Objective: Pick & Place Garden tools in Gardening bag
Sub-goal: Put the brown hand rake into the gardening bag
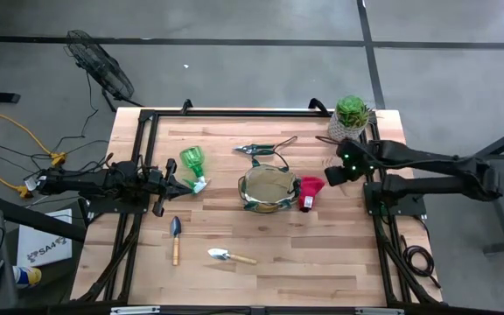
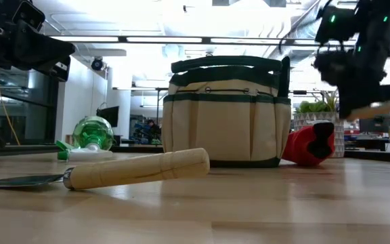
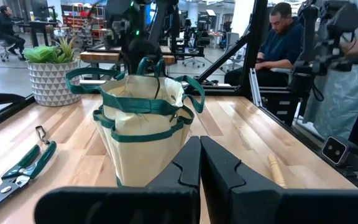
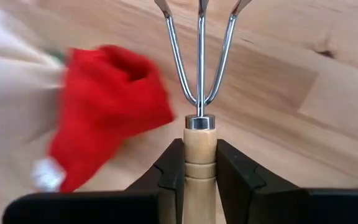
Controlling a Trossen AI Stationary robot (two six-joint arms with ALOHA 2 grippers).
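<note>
Light wooden table (image 1: 322, 254) carries: gardening bag (image 1: 267, 189) mid-table, red item (image 1: 310, 189) just beside it, green spray bottle (image 1: 193, 166), pruners (image 1: 261, 148), two trowels (image 1: 176, 236) (image 1: 230, 256), potted succulent (image 1: 351, 115) at far corner.

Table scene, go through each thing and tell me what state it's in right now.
Gardening bag: upright, mouth open.
Hand rake: clamped by its wooden handle in the right pincer, lifted off the table.
Left pincer: shut, empty.
Green spray bottle: lying on its side.
Red item: lying beside the bag.
Pruners: lying flat.
Two trowels: lying flat.
</note>
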